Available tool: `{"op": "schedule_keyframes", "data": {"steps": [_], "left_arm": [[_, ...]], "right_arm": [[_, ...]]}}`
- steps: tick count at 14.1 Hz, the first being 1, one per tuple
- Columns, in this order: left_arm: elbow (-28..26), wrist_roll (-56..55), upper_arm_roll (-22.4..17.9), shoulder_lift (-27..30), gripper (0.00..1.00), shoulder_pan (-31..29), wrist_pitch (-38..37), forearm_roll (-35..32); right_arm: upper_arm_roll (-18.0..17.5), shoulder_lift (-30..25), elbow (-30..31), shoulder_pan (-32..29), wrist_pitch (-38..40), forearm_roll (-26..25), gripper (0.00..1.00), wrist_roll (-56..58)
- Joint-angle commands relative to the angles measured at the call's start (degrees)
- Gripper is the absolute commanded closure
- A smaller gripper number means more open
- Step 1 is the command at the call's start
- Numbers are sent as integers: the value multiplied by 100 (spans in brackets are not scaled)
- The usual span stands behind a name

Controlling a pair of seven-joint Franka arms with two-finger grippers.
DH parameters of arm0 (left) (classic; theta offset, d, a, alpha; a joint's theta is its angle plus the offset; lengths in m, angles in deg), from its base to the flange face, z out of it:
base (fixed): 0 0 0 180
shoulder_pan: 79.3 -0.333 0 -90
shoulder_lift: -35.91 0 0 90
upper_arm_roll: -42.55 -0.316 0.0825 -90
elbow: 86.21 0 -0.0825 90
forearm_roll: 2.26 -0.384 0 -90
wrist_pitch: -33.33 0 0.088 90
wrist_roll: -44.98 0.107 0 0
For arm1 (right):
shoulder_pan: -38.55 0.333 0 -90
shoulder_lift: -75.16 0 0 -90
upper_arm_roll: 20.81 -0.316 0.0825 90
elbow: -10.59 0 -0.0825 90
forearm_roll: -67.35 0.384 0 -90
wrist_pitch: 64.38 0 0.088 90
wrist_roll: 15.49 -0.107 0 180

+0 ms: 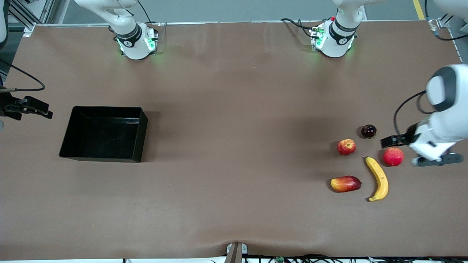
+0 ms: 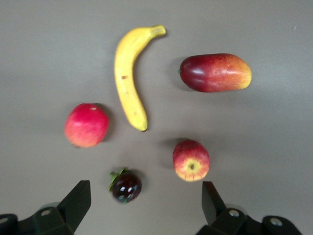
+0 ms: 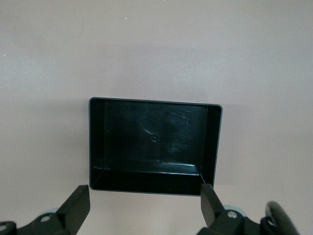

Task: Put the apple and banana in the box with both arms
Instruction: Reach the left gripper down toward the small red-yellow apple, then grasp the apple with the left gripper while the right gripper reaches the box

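The apple (image 1: 346,147) lies on the brown table toward the left arm's end, with the banana (image 1: 378,178) beside it and nearer the front camera. My left gripper (image 1: 392,141) is open and empty, up in the air over this fruit cluster. In the left wrist view (image 2: 145,185) it hangs wide open, with the apple (image 2: 191,160) and banana (image 2: 128,78) in sight. The black box (image 1: 106,108) stands empty toward the right arm's end. My right gripper (image 1: 40,108) is open and empty beside the box, whose rim (image 3: 155,101) shows past that gripper (image 3: 145,188).
A uniformly red-pink round fruit (image 1: 393,156) lies beside the banana, under the left hand. A red-and-yellow mango-like fruit (image 1: 345,183) lies nearer the front camera than the apple. A small dark glossy fruit (image 1: 368,131) lies farther from it. Bare brown table stretches between the box and the fruit.
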Motion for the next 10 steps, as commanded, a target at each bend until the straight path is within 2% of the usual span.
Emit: {"op": "schedule_keyframes", "data": {"steps": [1,6,10], "left_arm": [[-1201,-77,30,242,0,-5,1353,136],[-1529,-86,135,-522,0,48,2526,391],[-1529,-209,302,-848,0,39,2756,531]], "right_arm": [[-31,166,-139,-175,-84,-9,0,-10],[-31,1053,-130,-588,-235,-158,0,-1],[-48,1607,-52,-1053,-585,-53,0,33]]}}
